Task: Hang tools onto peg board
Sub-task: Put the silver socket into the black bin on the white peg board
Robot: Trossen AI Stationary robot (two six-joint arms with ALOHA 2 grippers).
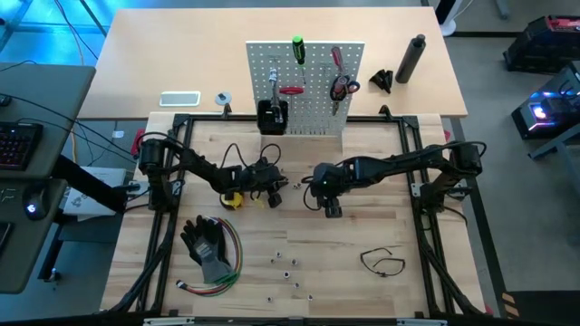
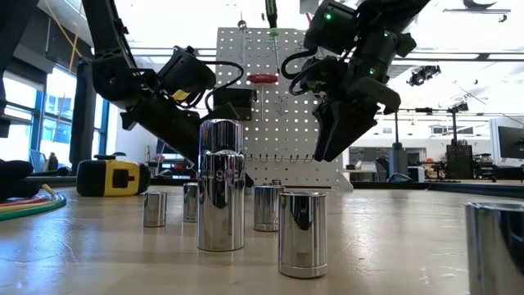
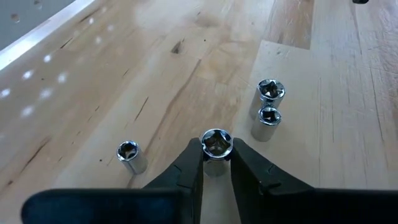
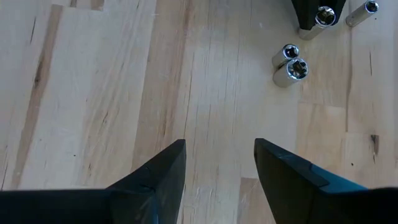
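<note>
Several small silver sockets stand upright on the wooden table. My left gripper has closed on one socket; three others stand close by. Just right of it, my right gripper hovers open above bare wood, holding nothing. At the table's far edge, the white peg board carries a green screwdriver, red-handled tools and a black bin. A yellow tape measure lies under the left arm. A pair of black-framed glasses lies near right. My left gripper pinches the upright socket by its round wall just below the open top, one fingertip on each side. The fingers slant down at it from the table's left. The socket stands upright with its open end up; its foot shows below the fingers.
Black gloves and a bundle of coloured wires lie near left. More sockets are scattered near the front edge. A black frame borders the work area. A black cylinder stands to the right of the board.
</note>
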